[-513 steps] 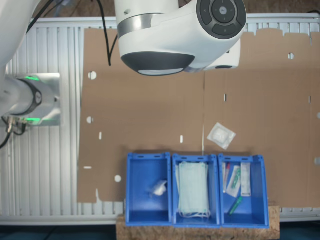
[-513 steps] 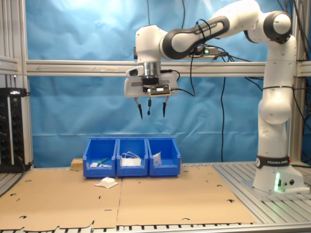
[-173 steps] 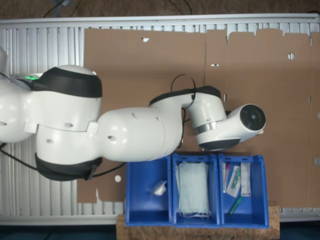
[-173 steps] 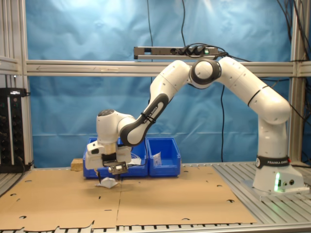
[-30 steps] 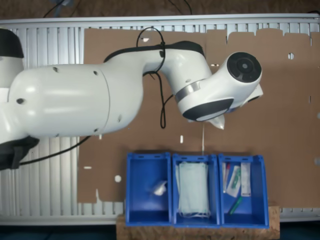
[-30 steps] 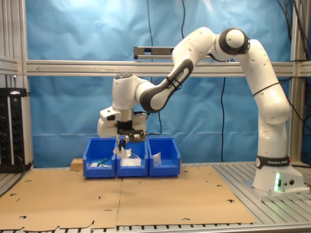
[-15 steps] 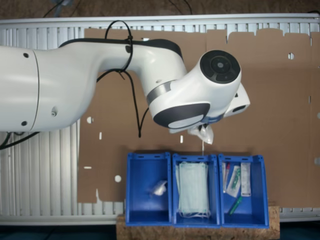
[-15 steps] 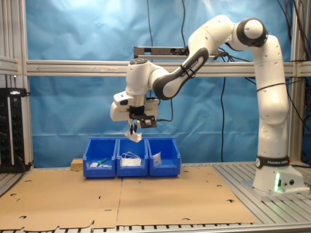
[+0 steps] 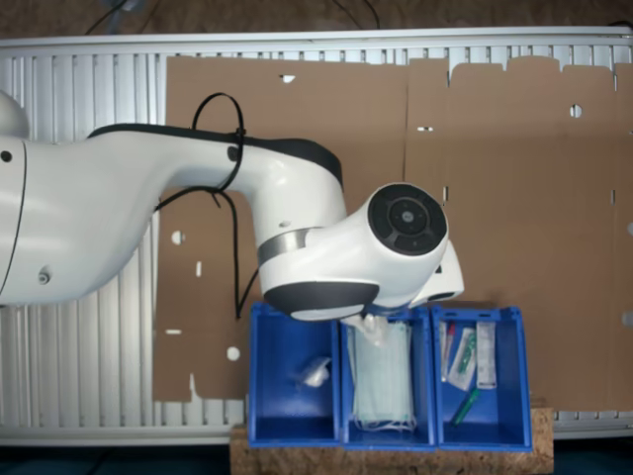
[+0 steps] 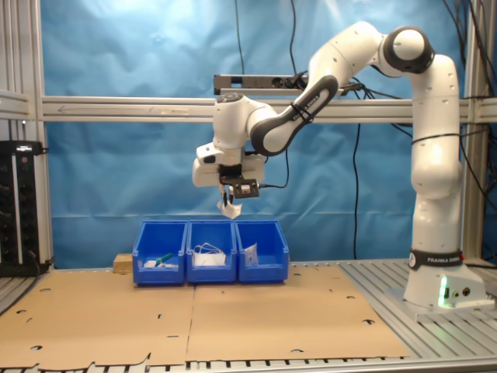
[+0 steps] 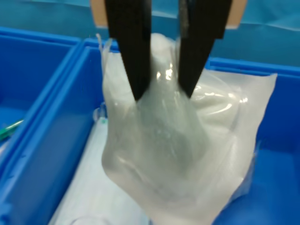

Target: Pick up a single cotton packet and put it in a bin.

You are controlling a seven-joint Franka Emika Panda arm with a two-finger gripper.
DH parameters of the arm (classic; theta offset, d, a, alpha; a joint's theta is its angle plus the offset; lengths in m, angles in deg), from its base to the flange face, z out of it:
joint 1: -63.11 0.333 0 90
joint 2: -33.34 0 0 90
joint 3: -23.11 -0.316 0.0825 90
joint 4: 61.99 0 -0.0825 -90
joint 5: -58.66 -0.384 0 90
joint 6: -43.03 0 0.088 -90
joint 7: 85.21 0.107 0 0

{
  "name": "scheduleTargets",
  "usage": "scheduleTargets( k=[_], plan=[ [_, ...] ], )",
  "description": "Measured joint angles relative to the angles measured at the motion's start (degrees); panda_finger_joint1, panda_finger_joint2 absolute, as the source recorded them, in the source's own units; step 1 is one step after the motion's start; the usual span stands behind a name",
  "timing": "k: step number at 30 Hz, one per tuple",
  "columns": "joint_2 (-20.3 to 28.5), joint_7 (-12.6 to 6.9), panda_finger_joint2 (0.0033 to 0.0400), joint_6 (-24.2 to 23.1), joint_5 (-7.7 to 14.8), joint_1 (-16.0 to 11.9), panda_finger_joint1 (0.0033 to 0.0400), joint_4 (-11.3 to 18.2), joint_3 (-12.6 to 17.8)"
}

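Hanging straight down from our gripper (image 11: 161, 96), the small white translucent plastic cotton packet (image 11: 187, 150) is pinched at its top between the two black jaws. In the second exterior view the cotton packet (image 10: 230, 210) dangles high above the row of three blue plastic bins (image 10: 210, 250), roughly over the middle one. It looks crinkled, limp and glossy.

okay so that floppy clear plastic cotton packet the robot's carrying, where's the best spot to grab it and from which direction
Pinch near the top edge, coming from above, as the gripper does here. The small translucent white plastic cotton packet is thin and limp: held by the black fingers at its upper part, it hangs below them as a loose sheet, over the row of blue plastic bins. A lower grip would probably let it fold over.
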Motion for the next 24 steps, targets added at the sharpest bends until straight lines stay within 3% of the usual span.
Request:
scheduleTargets(
  k=[12,24],
  plan=[
    [4.57,0.0,0.0038,0.28,-0.03,-1.16,0.0038,5.4,2.38],
    [6.19,0.0,0.0038,0.32,-0.04,-1.2,0.0038,7.42,5.83]
  ],
)
